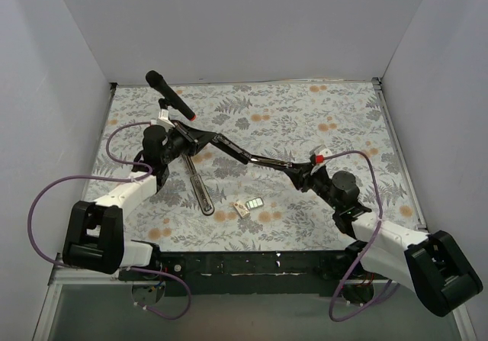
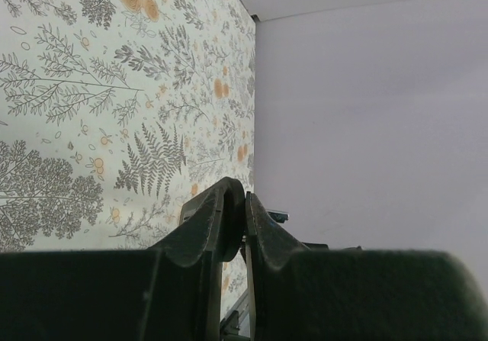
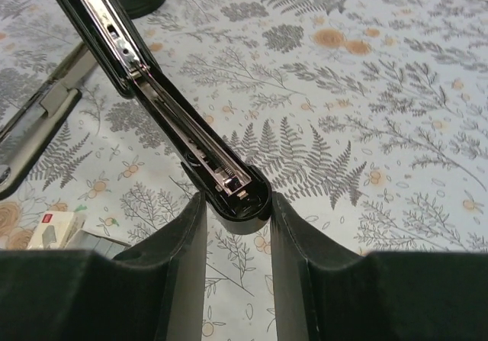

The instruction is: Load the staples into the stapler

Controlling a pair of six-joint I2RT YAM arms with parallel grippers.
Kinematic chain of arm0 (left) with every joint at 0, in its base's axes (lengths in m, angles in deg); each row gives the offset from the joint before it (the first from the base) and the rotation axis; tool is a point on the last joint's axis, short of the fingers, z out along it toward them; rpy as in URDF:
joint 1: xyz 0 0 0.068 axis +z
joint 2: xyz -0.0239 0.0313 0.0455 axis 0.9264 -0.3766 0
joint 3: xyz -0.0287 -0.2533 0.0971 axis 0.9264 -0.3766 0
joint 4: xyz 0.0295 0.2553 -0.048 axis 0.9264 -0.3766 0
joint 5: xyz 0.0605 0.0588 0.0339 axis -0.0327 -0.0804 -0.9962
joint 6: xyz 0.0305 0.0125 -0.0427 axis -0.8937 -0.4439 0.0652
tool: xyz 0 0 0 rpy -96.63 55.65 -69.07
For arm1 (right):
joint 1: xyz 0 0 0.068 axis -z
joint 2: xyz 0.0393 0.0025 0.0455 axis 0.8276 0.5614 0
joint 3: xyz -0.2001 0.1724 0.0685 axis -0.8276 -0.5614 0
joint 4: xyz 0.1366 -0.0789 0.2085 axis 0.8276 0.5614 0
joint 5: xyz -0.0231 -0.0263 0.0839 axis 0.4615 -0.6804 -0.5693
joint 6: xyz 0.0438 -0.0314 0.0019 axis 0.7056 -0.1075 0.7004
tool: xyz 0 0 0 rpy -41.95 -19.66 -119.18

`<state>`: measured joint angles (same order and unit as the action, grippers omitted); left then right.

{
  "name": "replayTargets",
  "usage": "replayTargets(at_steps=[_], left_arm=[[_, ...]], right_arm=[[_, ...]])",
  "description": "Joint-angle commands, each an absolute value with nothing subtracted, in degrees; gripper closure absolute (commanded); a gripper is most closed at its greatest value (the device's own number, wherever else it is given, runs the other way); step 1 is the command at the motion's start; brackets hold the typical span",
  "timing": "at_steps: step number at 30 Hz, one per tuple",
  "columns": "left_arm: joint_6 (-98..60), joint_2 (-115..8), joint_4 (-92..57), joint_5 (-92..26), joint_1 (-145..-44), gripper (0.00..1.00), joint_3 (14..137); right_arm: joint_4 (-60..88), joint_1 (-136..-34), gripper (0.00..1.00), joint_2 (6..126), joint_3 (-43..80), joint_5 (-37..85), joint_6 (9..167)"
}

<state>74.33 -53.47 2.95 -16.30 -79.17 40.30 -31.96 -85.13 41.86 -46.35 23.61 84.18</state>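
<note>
Our right claw (image 3: 237, 207) clamps the stapler (image 3: 171, 123) by the tip of its open arm, which runs away left toward our closed left claw (image 2: 245, 204). The staples (image 3: 91, 242) lie just left of the right claw, nearer it.

You have the stapler (image 1: 236, 149) splayed open mid-frame: it is held up off the table and its black arm is swung right, rail exposed. The staples (image 1: 250, 205) and their box lie at lower centre.
</note>
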Motion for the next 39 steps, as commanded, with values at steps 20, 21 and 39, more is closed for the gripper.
replayTargets(at_steps=[20,21,39], left_arm=[[87.9,-52.1,20.8,-11.5,-77.5,1.0,34.2],[87.5,-51.5,20.5,-11.8,-77.8,1.0,33.8],[82.4,-51.7,19.6,-16.6,-81.3,1.0,30.9]], right_arm=[[-33.6,-81.6,0.91,70.7,-43.3,35.0,102.5],[-33.6,-81.5,0.9,71.1,-43.2,34.6,102.7],[-2.4,-85.0,0.22,55.0,-20.7,18.2,99.3]])
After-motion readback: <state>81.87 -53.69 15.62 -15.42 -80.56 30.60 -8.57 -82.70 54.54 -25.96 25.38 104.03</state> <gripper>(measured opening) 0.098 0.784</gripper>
